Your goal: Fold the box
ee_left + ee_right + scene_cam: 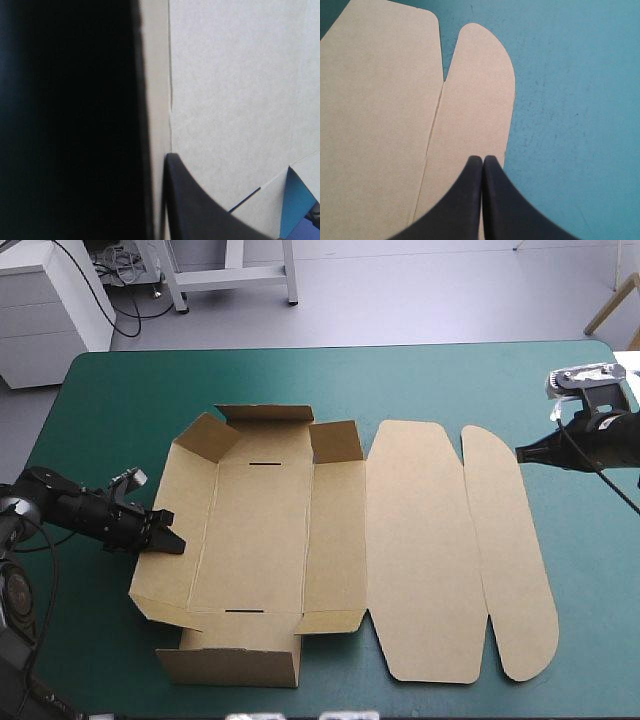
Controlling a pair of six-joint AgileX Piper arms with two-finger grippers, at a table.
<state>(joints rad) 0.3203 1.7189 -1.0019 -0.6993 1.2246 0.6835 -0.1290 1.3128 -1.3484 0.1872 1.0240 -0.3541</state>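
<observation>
The left gripper (165, 538) clamps its jaws on the box (260, 530) at nine o'clock; the right gripper (522, 452), jaws together, hangs at three o'clock.

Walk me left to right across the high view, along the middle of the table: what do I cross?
left gripper → box's base panel → right wall panel → lid panel → rounded flap → right gripper
</observation>
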